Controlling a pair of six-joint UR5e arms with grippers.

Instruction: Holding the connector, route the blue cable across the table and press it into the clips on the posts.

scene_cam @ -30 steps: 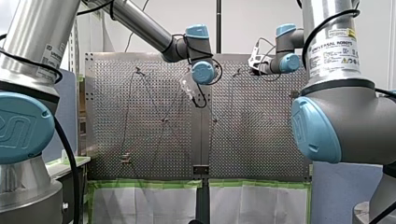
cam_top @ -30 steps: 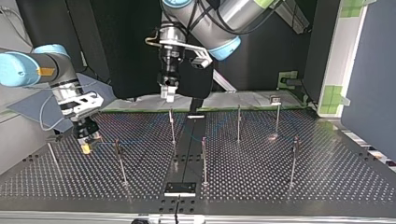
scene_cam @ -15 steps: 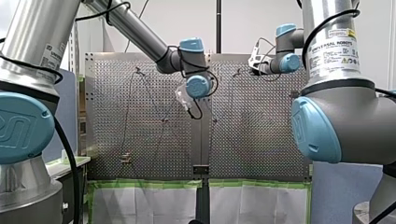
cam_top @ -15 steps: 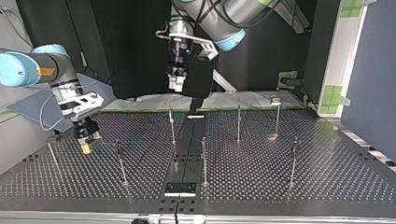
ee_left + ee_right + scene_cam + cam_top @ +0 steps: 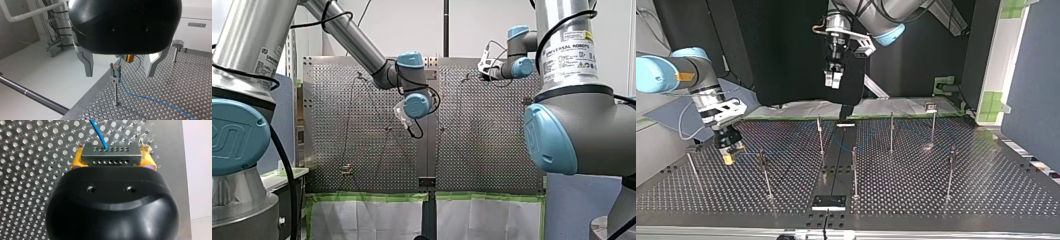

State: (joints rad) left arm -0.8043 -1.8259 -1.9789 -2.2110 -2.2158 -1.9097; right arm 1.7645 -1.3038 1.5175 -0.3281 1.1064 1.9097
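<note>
Blue thin cable (image 5: 140, 96) runs past a thin metal post (image 5: 116, 90) in the left wrist view. My black left gripper (image 5: 119, 74) hangs well away from that post, fingers (image 5: 86, 62) wide apart, holding nothing. Right wrist view: my right gripper (image 5: 112, 161) squeezes the grey metal connector (image 5: 110, 153). Top view: it is held at the far left of the table. My left gripper moves on, away from the post, pushing no cable.
</note>
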